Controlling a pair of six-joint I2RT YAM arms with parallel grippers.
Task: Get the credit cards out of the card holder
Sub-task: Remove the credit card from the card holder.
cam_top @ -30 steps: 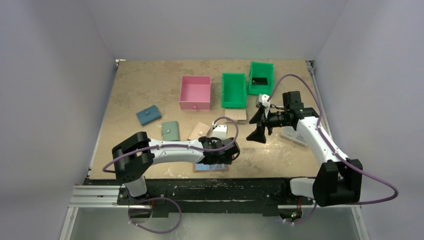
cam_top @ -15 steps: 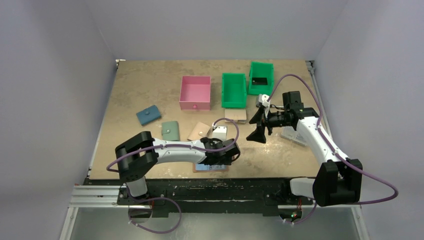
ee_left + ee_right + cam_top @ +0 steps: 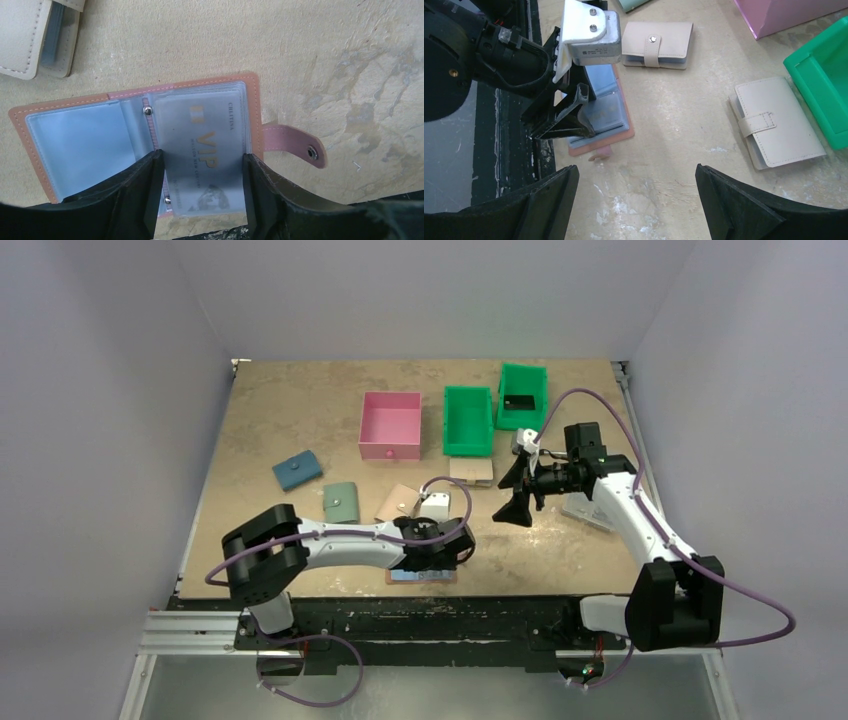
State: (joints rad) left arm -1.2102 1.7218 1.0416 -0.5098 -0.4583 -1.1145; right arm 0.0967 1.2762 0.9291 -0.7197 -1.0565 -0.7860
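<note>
As left fingers [image 3: 127, 200] flank card [image 3: 210, 145], holder [image 3: 75, 145] gapes

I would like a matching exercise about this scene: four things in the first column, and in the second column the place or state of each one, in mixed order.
Column one:
1. card holder
2. VIP card
3. right gripper
4. blue wallet

Column two:
A. closed, on the left part of the table
B. open, holding nothing
C. lying open at the near edge of the table
D. inside a clear sleeve

Pairs: 1-C, 2-D, 3-B, 4-A
</note>
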